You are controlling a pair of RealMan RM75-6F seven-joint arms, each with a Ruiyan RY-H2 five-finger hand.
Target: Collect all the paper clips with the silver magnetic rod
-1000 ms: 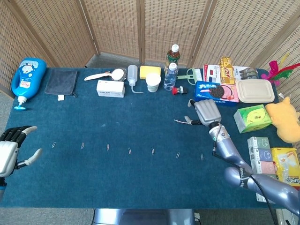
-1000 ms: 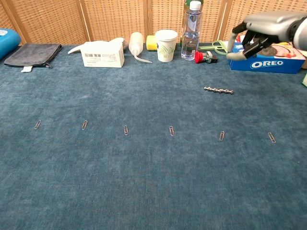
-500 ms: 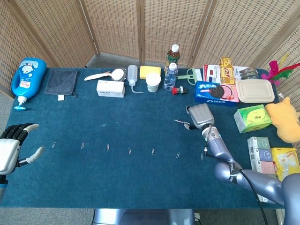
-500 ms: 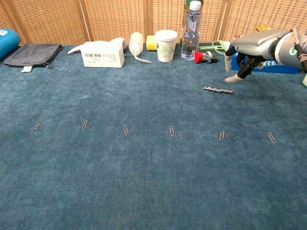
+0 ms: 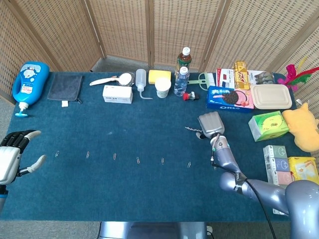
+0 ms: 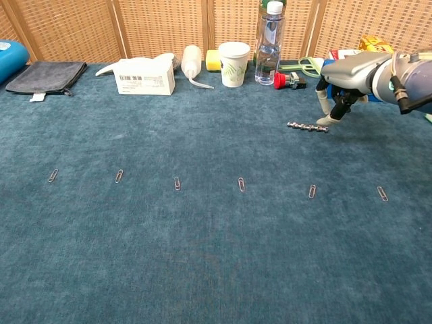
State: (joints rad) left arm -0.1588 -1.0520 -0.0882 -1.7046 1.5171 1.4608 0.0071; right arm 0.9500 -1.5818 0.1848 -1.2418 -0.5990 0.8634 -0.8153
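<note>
The silver magnetic rod (image 6: 307, 126) lies on the blue table cloth, and shows in the head view as a thin rod (image 5: 193, 130). My right hand (image 6: 345, 75) hangs just right of it, fingers pointing down and apart, and one fingertip (image 6: 327, 121) touches the rod's right end. Nothing is held in it. Several paper clips lie in a row across the cloth, from the leftmost clip (image 6: 52, 175) to the rightmost clip (image 6: 383, 194). My left hand (image 5: 12, 157) hovers open at the table's left edge, empty, near the nearest clip (image 5: 57, 154).
Along the back edge stand a blue bottle (image 5: 30, 82), a grey pouch (image 5: 66, 87), a white box (image 6: 142, 75), a paper cup (image 6: 234, 64) and a water bottle (image 6: 268, 44). An Oreo box (image 5: 229, 97), a green box (image 5: 269, 124) and other packets crowd the right side.
My right hand has come down in front of the Oreo box, until its fingertips reach the rod's right end. The rod, the clips and my left hand stay put.
</note>
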